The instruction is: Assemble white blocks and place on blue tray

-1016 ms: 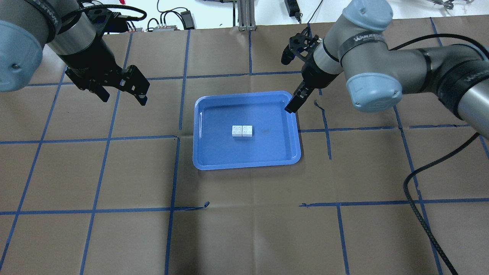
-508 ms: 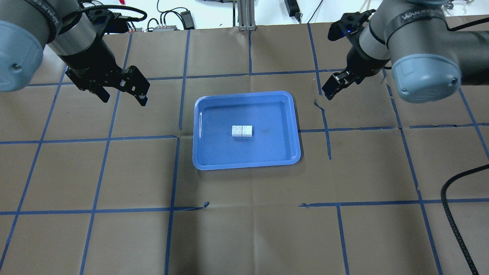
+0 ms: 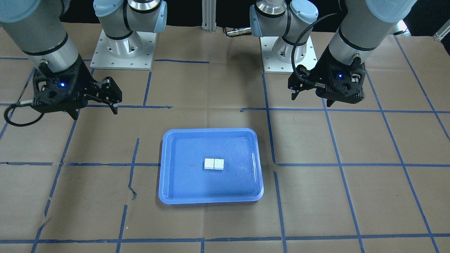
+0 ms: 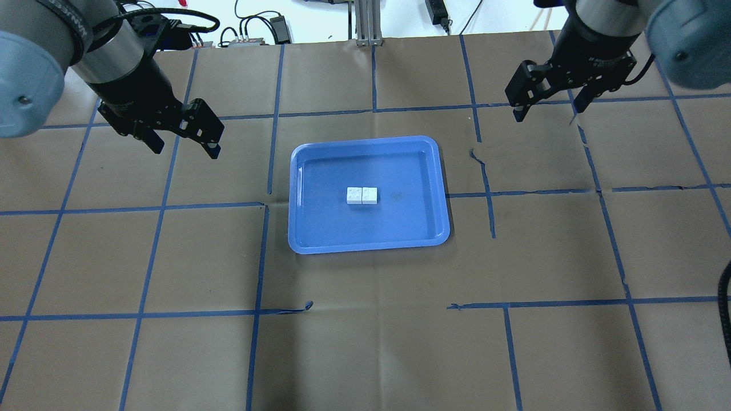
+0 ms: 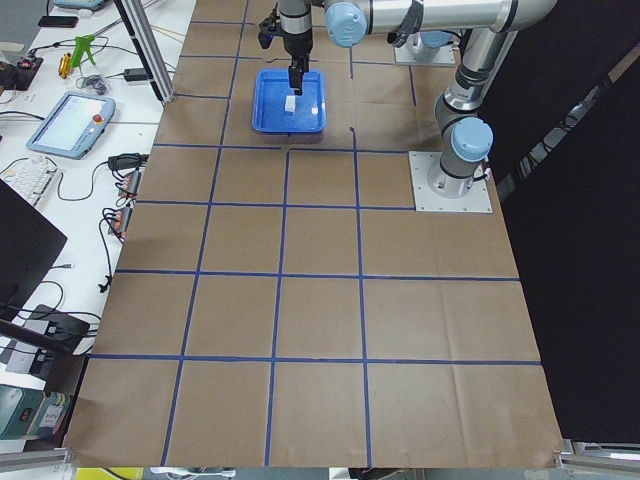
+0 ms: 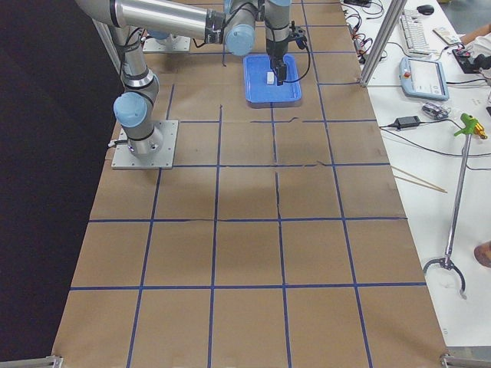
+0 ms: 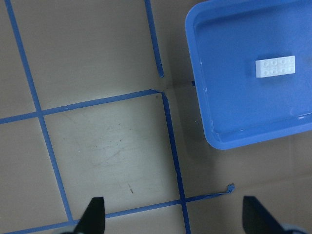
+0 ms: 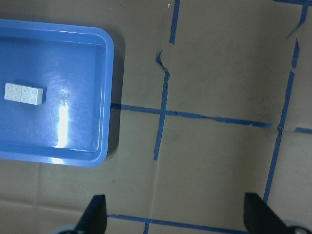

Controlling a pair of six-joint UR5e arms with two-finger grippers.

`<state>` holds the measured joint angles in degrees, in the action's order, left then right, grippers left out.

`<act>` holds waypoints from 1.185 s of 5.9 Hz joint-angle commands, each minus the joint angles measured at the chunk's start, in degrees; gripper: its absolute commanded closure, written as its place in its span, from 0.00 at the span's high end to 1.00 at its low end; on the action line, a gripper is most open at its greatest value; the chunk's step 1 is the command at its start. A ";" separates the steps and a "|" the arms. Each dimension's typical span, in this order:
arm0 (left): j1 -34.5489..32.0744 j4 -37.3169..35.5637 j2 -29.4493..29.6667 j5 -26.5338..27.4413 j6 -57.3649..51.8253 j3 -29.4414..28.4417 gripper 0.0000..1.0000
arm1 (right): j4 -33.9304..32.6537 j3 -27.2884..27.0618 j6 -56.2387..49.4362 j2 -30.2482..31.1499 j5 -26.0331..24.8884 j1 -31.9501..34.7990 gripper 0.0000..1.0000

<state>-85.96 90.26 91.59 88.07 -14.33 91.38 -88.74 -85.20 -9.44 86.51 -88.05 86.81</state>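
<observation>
Small white studded plastic bricks (image 4: 362, 196) sit abutted mid glossy blue plastic tray (image 4: 368, 245); left gripper (image 4: 184, 145) and right gripper (image 4: 547, 109) hang aside, jaws apart, empty; task looks done.

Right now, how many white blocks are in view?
2. Both white blocks lie touching, side by side, near the middle of the blue tray. Nothing covers the tray, so none seems hidden.

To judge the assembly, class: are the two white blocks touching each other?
Touching. The left wrist view shows the white blocks flush side by side, only a seam between, inside the blue tray.
</observation>
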 commanded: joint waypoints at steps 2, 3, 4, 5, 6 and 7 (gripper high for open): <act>0.00 0.00 0.00 0.00 0.00 0.02 0.99 | 6.38 4.08 17.00 0.67 0.24 1.25 1.00; 0.00 0.00 0.00 0.00 0.00 0.02 0.99 | 6.22 3.91 19.00 0.76 0.07 3.09 1.00; 0.00 0.00 0.00 0.00 0.00 0.02 0.99 | 6.21 3.73 19.11 0.59 -0.11 3.80 1.00; 0.00 0.09 0.00 0.00 0.00 0.02 0.99 | 6.04 3.55 19.02 0.32 -0.11 3.81 1.00; 0.09 0.09 0.00 0.00 0.09 0.54 0.99 | 5.52 3.29 18.15 -0.03 -0.11 3.63 1.00; 0.00 0.09 0.00 0.00 0.09 0.64 0.99 | 5.42 3.29 18.14 -0.20 -0.02 3.54 1.00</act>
<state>-85.92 90.35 91.58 88.07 -14.26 91.84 -83.13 -81.84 8.89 86.53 -88.13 90.43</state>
